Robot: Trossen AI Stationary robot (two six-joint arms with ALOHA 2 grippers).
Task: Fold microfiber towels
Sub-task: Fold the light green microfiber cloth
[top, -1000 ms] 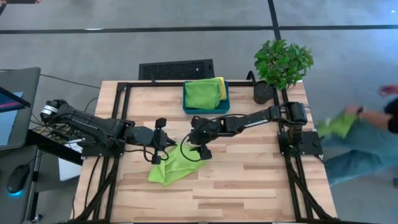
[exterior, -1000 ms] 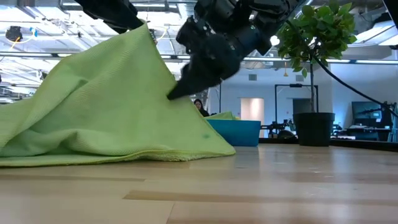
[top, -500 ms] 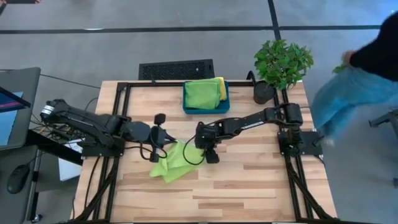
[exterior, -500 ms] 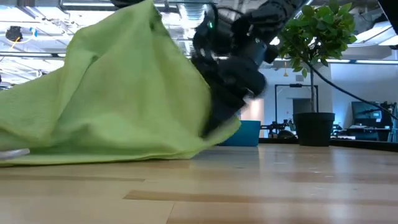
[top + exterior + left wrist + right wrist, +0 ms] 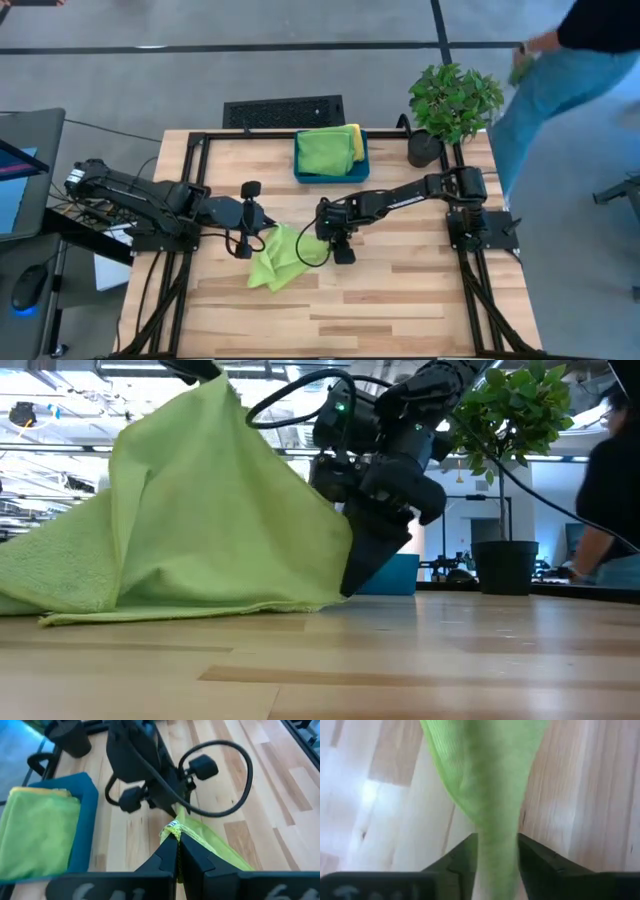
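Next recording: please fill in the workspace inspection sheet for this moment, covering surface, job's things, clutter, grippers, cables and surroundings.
Surface: wooden table, black frame rails along its edges.
Job's things: lime green towel bunched mid-table, one corner lifted; folded green and yellow towels in the teal bin.
Clutter: potted plant at a back corner.
Grippers: left gripper shut on a towel corner; right gripper straddles the towel's edge, fingers apart.
Cables: black cable looping off the right arm's wrist.
Surroundings: person walking past beside the table.
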